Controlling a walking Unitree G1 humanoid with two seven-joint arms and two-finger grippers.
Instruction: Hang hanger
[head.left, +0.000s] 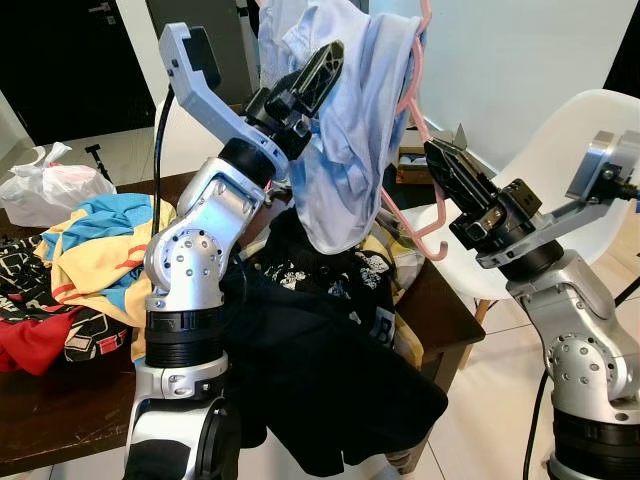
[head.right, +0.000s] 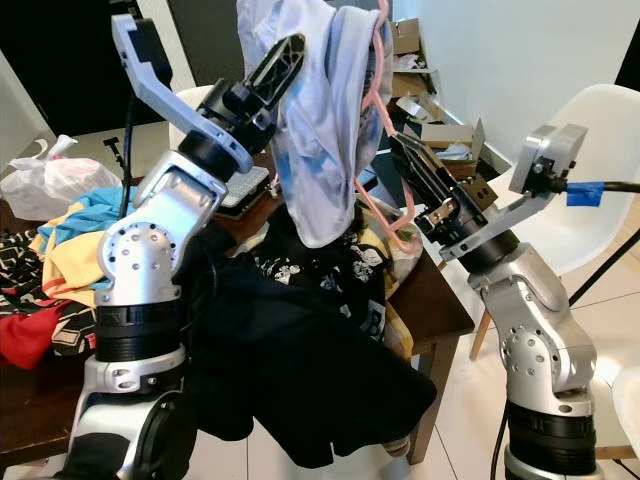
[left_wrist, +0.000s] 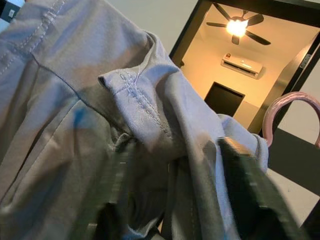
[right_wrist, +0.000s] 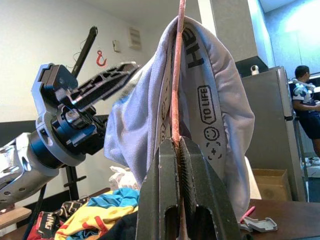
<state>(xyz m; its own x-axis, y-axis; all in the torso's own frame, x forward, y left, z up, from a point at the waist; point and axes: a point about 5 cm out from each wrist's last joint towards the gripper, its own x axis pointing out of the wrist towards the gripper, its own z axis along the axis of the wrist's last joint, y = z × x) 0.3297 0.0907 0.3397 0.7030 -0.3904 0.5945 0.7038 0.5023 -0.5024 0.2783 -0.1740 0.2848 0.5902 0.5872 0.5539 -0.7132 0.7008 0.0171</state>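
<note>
A pale blue shirt (head.left: 340, 150) hangs over a pink hanger (head.left: 413, 95), held high above the table. My left gripper (head.left: 328, 62) is raised to the shirt's upper left side, with its fingers (left_wrist: 245, 185) open and holding no cloth. My right gripper (head.left: 440, 158) reaches in from the right and is shut on the hanger's thin pink bar (right_wrist: 175, 95), with the shirt's collar draped around it. The hanger's lower curved end (head.left: 432, 248) sticks out below the shirt.
A dark wooden table (head.left: 445, 315) carries a heap of coloured clothes (head.left: 90, 240), and a black garment (head.left: 320, 370) spills over its front edge. A white chair (head.left: 560, 140) stands to the right and a plastic bag (head.left: 50, 185) far left. A person (right_wrist: 306, 100) stands far off.
</note>
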